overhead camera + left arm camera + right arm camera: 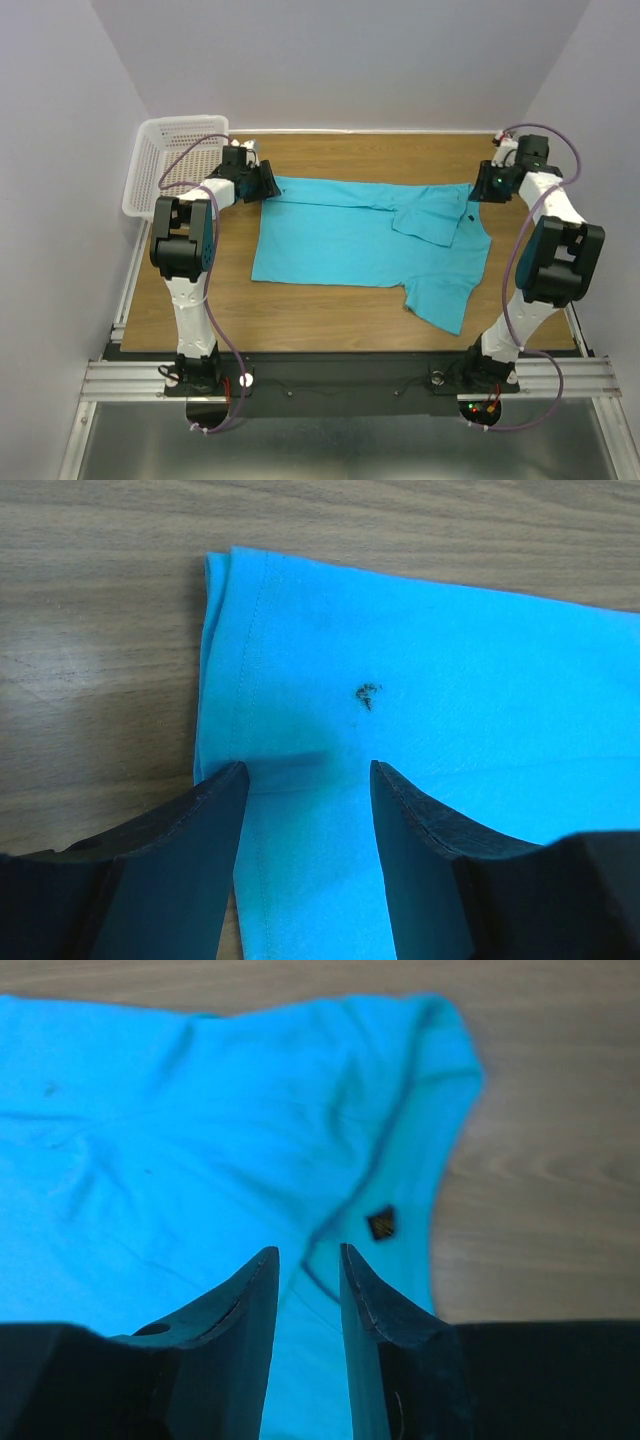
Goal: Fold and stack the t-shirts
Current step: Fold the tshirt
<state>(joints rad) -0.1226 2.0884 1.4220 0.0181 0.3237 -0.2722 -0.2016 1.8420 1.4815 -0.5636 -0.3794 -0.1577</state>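
Cloth fills the middle of the wooden table [330,325]: one turquoise t-shirt [350,235] lies flat there, spread from left to right. Part of it is folded over on itself near the right end. A sleeve [440,295] sticks out toward the near edge on that side. We see no second shirt in any view.

The left gripper [266,182] is down at the far left corner of the t-shirt, just beside a white mesh basket [160,150] that sits at the far left of the table. In the left wrist view its jaws stand well apart. Both tips rest at the cloth near the hemmed edge, and flat cloth shows in the gap between them. A small dark mark [367,694] sits on the cloth just beyond the fingers. Bare wood lies to the left of the hem.

The right gripper [482,184] is down at the far right edge of the t-shirt. In the right wrist view its jaws are close together, with only a narrow slit left between them. Turquoise cloth shows through that slit, but we cannot tell whether they are pinching it or only resting over it. Just past the fingertips a dark seam line curves across the cloth, and a small dark tag [381,1222] lies beside it. Wood shows to the right of the shirt's rounded edge.
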